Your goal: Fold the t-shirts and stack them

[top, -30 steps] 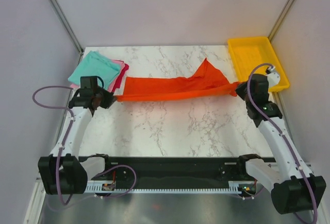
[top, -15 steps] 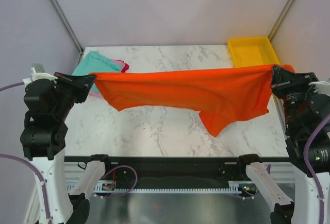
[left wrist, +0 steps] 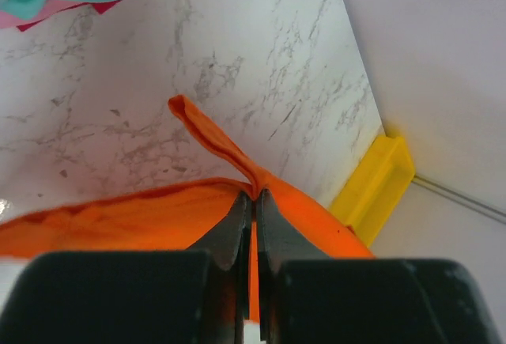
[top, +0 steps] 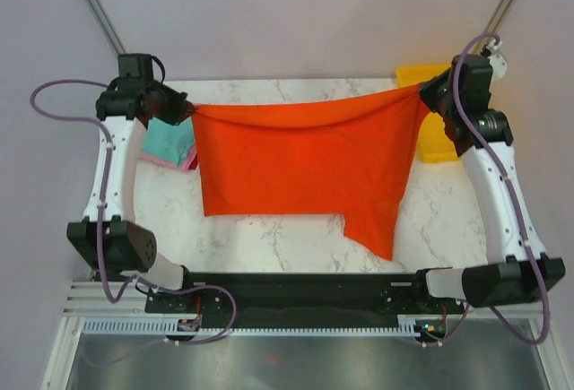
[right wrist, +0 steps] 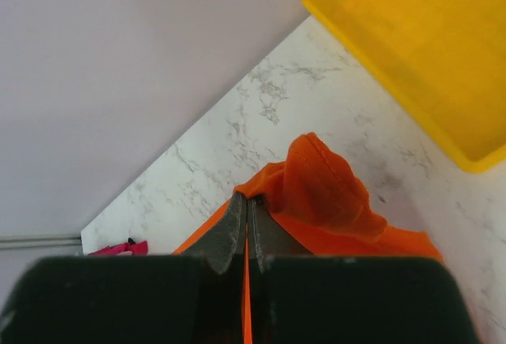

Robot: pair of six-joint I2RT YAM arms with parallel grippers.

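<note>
The orange-red t-shirt (top: 305, 161) hangs stretched in the air between both grippers, its lower edge and one sleeve dangling toward the table's near side. My left gripper (top: 188, 110) is shut on its left top corner; the pinched cloth (left wrist: 237, 162) shows in the left wrist view at the fingertips (left wrist: 254, 195). My right gripper (top: 423, 92) is shut on the right top corner, cloth (right wrist: 324, 190) bunched beyond the tips (right wrist: 247, 197). The teal t-shirt (top: 167, 140) lies folded over the pink one (top: 186, 162) at the back left, partly hidden by the left arm.
The yellow tray (top: 433, 130) stands at the back right, mostly hidden behind the right arm; it also shows in the right wrist view (right wrist: 427, 51). The marble table (top: 296, 229) lies under the hanging shirt. Walls close in the back and sides.
Both arms have swung away from the camera toward the back of the table, still holding the shirt. The shirt now hangs spread open and flatter, further back.
</note>
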